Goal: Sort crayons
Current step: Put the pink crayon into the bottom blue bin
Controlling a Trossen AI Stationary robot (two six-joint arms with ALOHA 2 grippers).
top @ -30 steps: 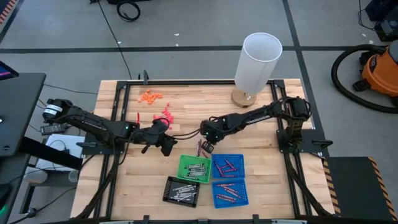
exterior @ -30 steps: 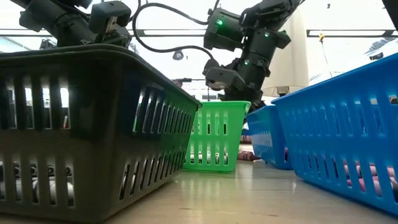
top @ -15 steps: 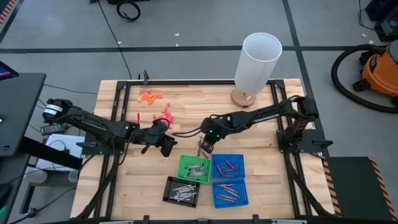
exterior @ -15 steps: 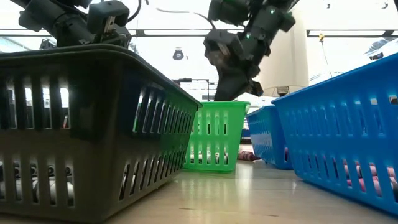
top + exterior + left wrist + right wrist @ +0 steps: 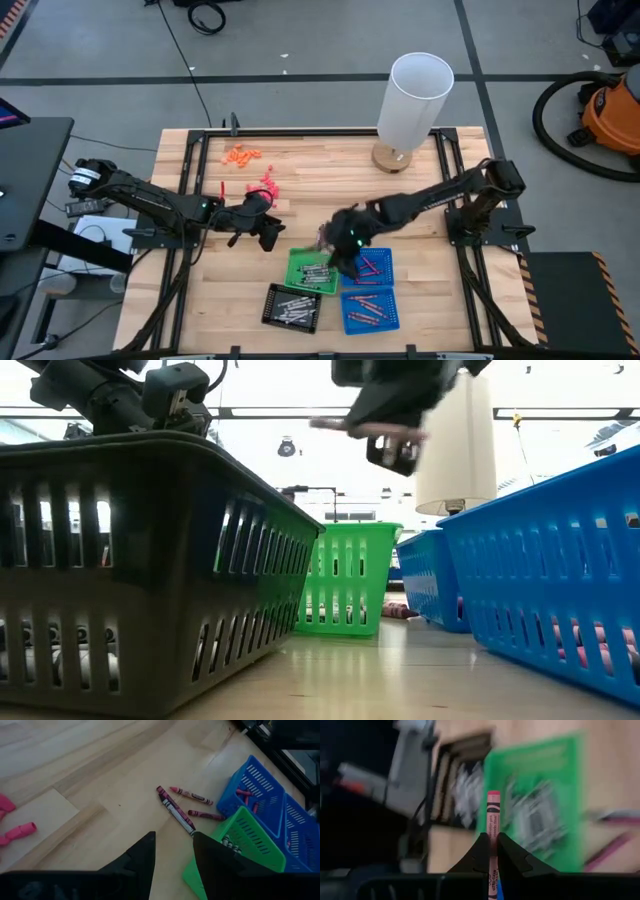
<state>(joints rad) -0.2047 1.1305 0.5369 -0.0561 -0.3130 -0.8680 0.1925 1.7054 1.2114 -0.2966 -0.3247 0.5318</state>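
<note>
Over the baskets: right tool carrying a pink crayon

Over the green basket (image 5: pixel 312 270) / upper blue basket (image 5: pixel 367 266) seam, the right tool (image 5: pixel 347 252) is clamped on a pink-red crayon (image 5: pixel 492 827). In the right wrist view the stick pokes forward between the shut fingers, green basket and black basket (image 5: pixel 462 787) beneath it.

Changes vs a second ago:
- Right tool was at the loose pile just above the baskets; half a second ago it was low there, now it sits further toward the near edge, above the basket row.
- Low view: right tool (image 5: pixel 390 420) is high and nearer the camera, with a thin stick in it.
- Left arm hasn't moved. Left tool (image 5: pixel 268 232) hovers left of the pile, fingers (image 5: pixel 142 862) narrowly apart, holding nothing.

Where the rest is:
- Loose crayons (image 5: pixel 182 807) on the desk (image 5: pixel 300 165), beside the green and blue baskets; a few reddish, one dark with a white label.
- Green and black baskets (image 5: pixel 292 306) hold grey-silver sticks; both blue baskets, upper and lower (image 5: pixel 368 311), hold red ones.
- Orange bits (image 5: pixel 241 154) and pink bits (image 5: pixel 266 184) lie far up the desk, not part of the sort.

Read: pick is done, this is transport. A reddish stick likely belongs in a blue basket. The tool is near the green rim, so a release now could land in the wrong bin. Several sticks are left to sort.
</note>
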